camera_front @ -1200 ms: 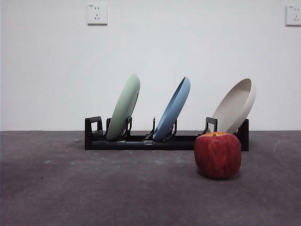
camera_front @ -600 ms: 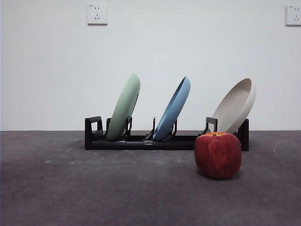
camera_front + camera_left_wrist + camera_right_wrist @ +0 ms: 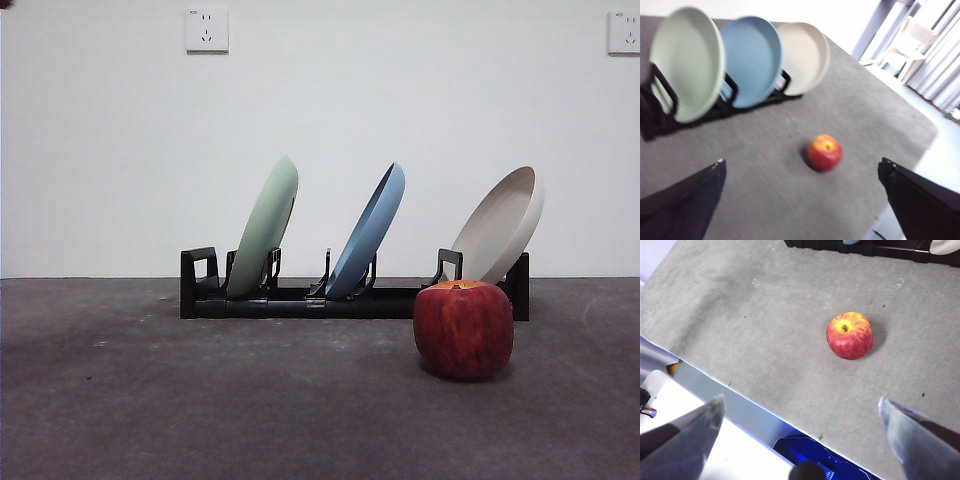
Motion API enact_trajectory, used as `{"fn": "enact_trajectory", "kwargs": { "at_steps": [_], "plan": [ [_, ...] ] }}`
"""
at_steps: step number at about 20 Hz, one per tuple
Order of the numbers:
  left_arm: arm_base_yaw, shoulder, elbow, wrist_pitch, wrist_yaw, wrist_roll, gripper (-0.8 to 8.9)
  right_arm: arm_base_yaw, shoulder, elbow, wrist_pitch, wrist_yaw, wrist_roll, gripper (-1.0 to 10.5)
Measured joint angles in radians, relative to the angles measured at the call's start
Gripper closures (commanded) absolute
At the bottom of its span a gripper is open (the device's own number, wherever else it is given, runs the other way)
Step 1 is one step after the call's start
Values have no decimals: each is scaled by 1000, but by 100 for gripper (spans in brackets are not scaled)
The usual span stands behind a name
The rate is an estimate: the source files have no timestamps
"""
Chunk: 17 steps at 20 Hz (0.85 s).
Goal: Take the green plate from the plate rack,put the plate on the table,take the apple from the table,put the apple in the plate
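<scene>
The green plate (image 3: 265,226) (image 3: 686,62) stands on edge in the left slot of the black plate rack (image 3: 270,300) (image 3: 655,112), leaning right. The red apple (image 3: 463,327) (image 3: 824,152) (image 3: 849,335) sits on the grey table (image 3: 200,400) in front of the rack's right end. My left gripper (image 3: 802,200) is open, high above the table, with rack and apple both well ahead of it. My right gripper (image 3: 802,435) is open too, hovering over the table's near edge, clear of the apple.
A blue plate (image 3: 368,232) (image 3: 752,57) fills the rack's middle slot and a cream-beige plate (image 3: 500,228) (image 3: 805,55) the right one. A black tip (image 3: 5,3) shows at the top left corner of the front view. Past the table edge (image 3: 740,400) lies floor.
A small black tip has appeared at the top left corner of the front view. Plates, rack and apple have not moved.
</scene>
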<state>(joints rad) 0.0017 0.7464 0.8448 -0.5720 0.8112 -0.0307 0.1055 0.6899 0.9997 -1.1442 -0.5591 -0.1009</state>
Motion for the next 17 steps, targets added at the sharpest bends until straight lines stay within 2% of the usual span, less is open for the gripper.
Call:
{"fn": "enact_trajectory", "kwargs": {
  "at_steps": [7,12,17],
  "plan": [
    [-179,339,168,209,-242,-23,285,0,24,0,0,0,0,348],
    [-257,655,391,255,-303,-23,285,0,42,0,0,0,0,348],
    [-303,935,616,274,-412,-10,284,0,53,0,0,0,0,348]
  ]
}}
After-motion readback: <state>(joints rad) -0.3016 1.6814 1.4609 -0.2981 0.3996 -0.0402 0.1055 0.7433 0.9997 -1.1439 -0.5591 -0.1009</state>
